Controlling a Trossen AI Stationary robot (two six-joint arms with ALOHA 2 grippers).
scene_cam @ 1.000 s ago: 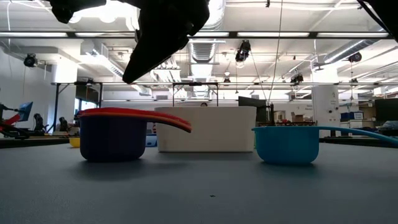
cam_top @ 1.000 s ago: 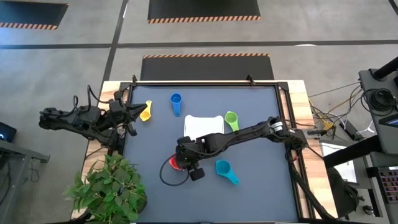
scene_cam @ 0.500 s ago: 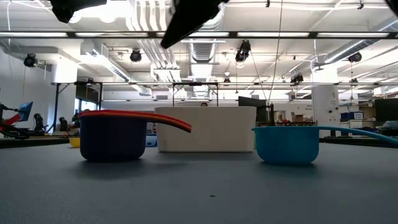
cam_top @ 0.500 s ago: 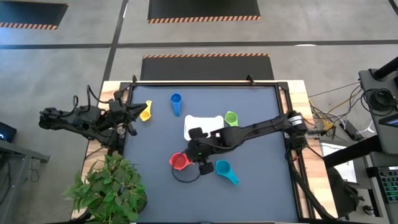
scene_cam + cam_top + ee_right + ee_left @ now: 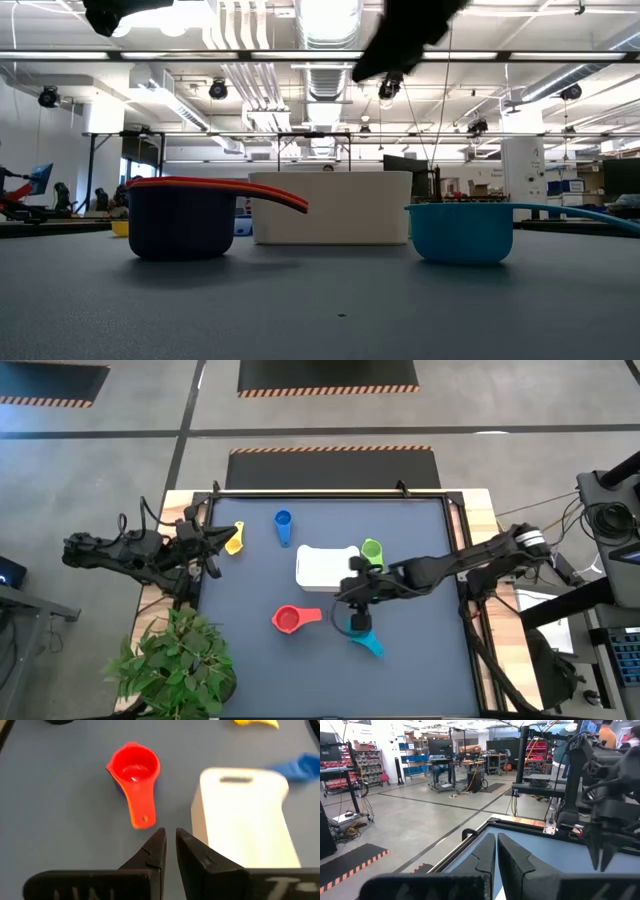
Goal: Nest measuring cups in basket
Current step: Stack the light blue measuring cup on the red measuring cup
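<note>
Right claw [image 5: 356,603] hangs over teal cup [image 5: 364,639] in high view; cup bowl partly hidden, handle shows. Green cup [image 5: 372,550] partly behind right arm near worktop's far right. Low view: teal cup handle cut by picture edge; basket [image 5: 330,207] upper left partly covered by red cup's handle; yellow cup [image 5: 120,228] a sliver behind red cup. Right wrist view: blue cup [image 5: 300,766] blurred, cut at edge; yellow cup cut off too.
</note>
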